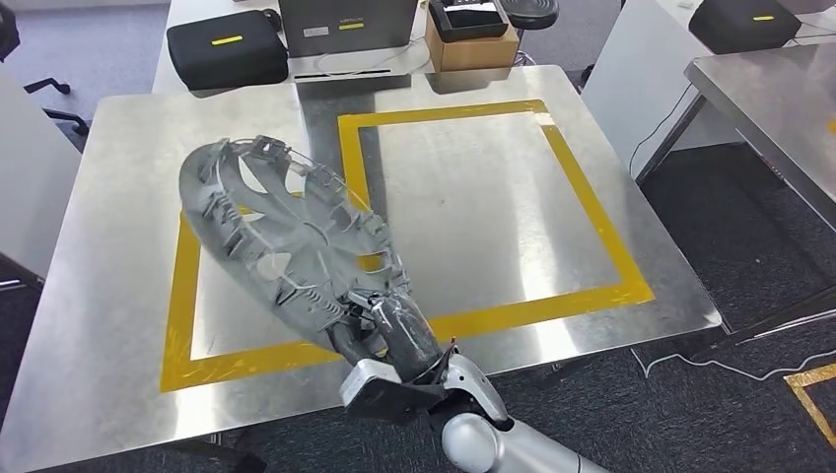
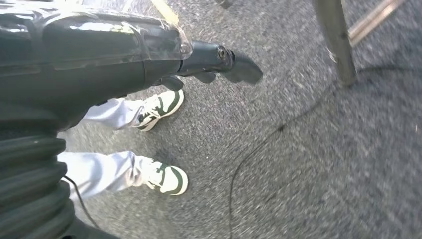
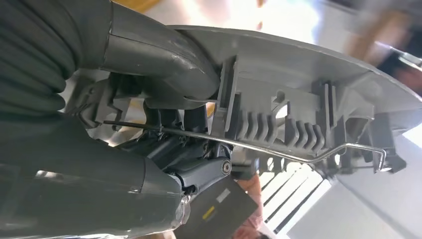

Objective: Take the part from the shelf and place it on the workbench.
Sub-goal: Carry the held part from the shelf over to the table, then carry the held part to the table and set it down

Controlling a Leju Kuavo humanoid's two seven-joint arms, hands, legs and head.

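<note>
We find the right robot hand (image 1: 380, 325) gripping the grey wheel cover (image 1: 281, 232) by its rim, tilted above the tabletop (image 1: 473, 197) near its front edge. We advise levelling it inside the yellow square (image 1: 592, 212) before release.

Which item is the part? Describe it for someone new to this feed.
Find the steel workbench with the yellow taped square. Over the square's left edge, the right robot hand grips the part: a round grey plastic wheel cover, ribbed underside up, tilted, unlike the boxy black cases behind.
</note>
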